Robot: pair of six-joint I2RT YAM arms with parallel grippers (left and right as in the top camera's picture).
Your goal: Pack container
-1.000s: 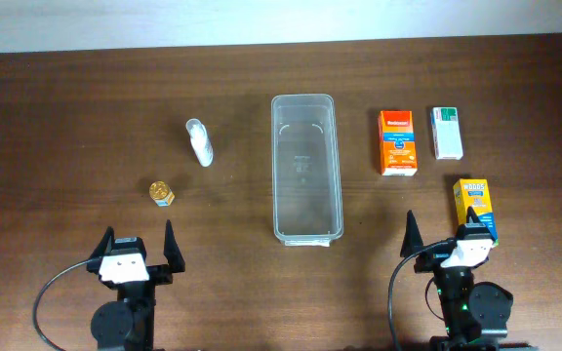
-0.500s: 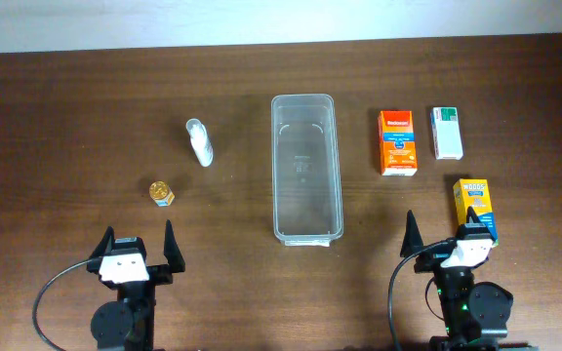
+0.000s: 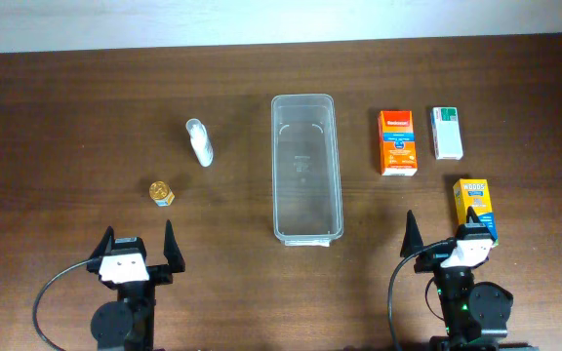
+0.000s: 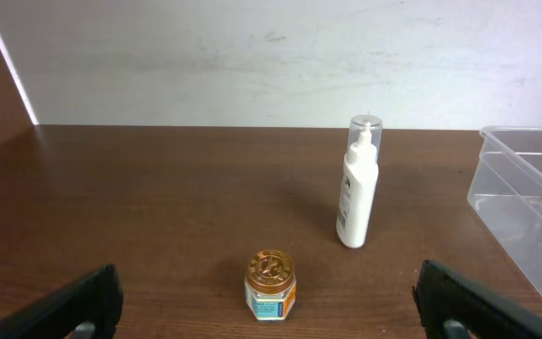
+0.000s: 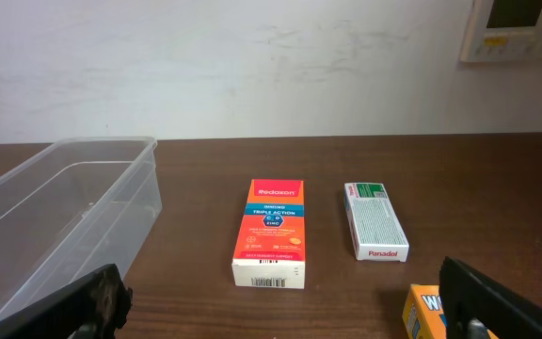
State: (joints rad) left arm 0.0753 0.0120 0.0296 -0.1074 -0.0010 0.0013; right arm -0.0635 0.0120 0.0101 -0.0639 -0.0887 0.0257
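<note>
container (image 5: 139,207) and yellow box (image 5: 422,318) partly beyond right wrist view's edges

Left of centre on the brown desk (image 3: 66,117), a white bottle (image 3: 198,142) stands upright, a gold-lidded jar (image 3: 162,192) near it, lower left. At right an orange box (image 3: 397,142) and white box (image 3: 446,133) lie side by side, a yellow box (image 3: 474,203) below them.
</note>
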